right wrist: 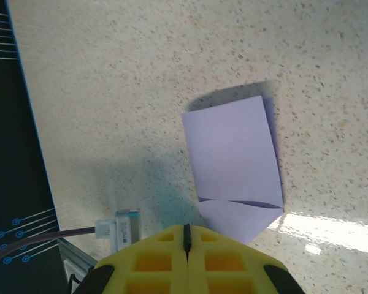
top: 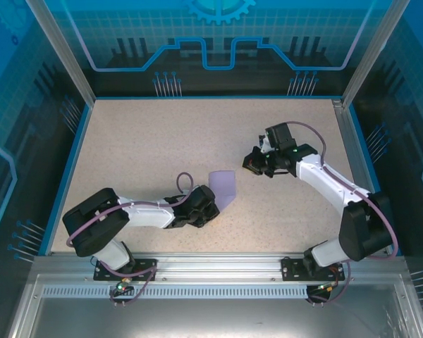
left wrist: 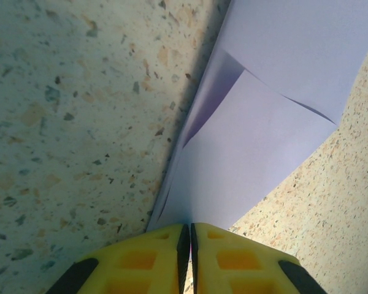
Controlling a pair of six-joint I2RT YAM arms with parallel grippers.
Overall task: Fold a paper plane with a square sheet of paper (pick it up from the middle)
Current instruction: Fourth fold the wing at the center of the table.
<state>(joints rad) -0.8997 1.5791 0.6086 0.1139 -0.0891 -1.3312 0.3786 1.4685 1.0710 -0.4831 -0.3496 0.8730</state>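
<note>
Left fingers (left wrist: 148, 260) seemingly tight on the folded paper (left wrist: 257, 159); right fingers (right wrist: 150, 260) together, empty.

There is 1 square sheet of paper (top: 223, 184), partly folded, and 1 speckled surface (top: 162, 141). The arms number 2: 1 left arm (top: 144, 211) and 1 right arm (top: 331, 183). The grippers also number 2: 1 left gripper (left wrist: 190, 231) and 1 right gripper (right wrist: 186, 231).

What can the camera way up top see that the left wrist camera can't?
Top view: the right gripper, shut and sitting apart from the purple paper. Left wrist view: the paper's folded flap up close, with the left gripper pinching the paper's near end. Both: the purple paper lying on the speckled table.
</note>
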